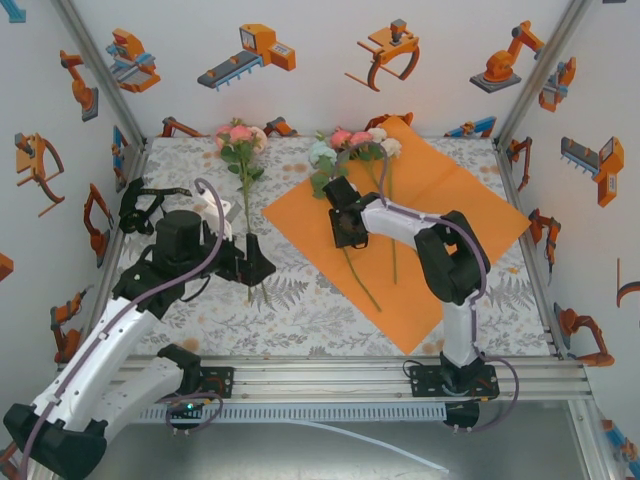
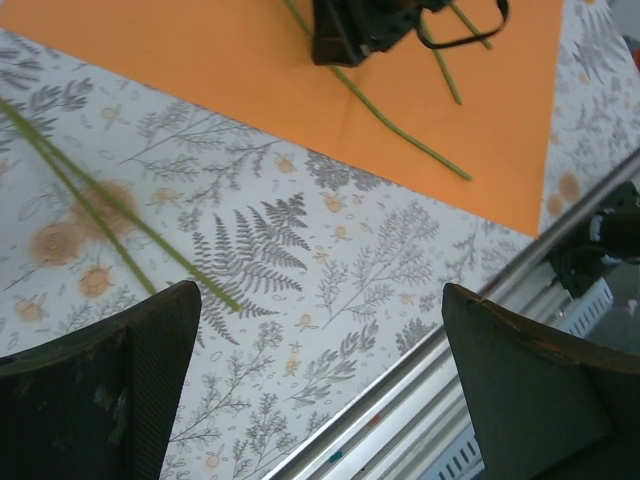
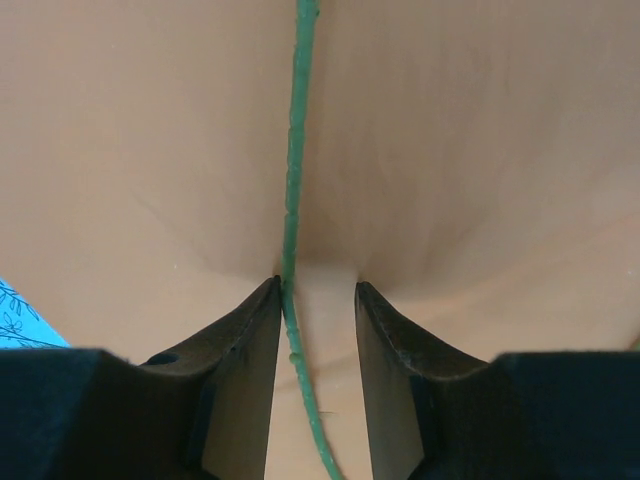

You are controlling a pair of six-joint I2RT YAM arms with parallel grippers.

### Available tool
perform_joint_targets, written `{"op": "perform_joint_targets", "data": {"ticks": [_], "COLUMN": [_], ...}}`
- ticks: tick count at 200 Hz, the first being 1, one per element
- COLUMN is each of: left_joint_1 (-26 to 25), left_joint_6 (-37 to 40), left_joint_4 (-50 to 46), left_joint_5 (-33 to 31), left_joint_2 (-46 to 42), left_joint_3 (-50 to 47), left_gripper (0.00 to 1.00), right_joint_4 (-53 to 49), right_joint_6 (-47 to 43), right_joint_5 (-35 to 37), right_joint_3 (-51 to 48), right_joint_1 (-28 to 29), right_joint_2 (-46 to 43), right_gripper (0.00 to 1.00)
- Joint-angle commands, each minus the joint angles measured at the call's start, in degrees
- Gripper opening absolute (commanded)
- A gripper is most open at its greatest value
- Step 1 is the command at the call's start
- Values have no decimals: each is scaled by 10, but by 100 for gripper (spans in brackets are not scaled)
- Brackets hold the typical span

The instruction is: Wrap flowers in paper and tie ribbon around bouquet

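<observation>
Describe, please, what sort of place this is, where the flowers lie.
Probably a robot test cell, not a flower shop: white walls printed with orange robot drawings close in the table, and the left arm and right arm are bolted to an aluminium rail.

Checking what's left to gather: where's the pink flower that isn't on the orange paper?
Top view: the pink flower lies on the tablecloth left of the orange paper, its stem ending by the left hand.
</observation>
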Motion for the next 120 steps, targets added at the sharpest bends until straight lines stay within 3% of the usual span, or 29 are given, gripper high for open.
{"op": "perform_joint_targets", "data": {"ticks": [1, 49, 89, 120], "left_joint_1": [-20, -29, -29, -30], "left_joint_6": [26, 27, 21, 15], "left_joint_4": [24, 28, 31, 34], "left_joint_5": [40, 20, -1, -14], "left_joint_2": [6, 10, 4, 4], "left_joint_3": [15, 19, 15, 11], "left_gripper": [99, 98, 97, 97], "right_joint_4": [27, 34, 24, 25], "right_joint_6": [20, 24, -8, -7], "right_joint_5": [-20, -30, -48, -44], "right_joint_3": [19, 14, 24, 13], "right_joint_1": [-3, -3, -3, -1], "right_joint_2": [7, 19, -37, -104], "right_gripper": [33, 17, 2, 0]}}
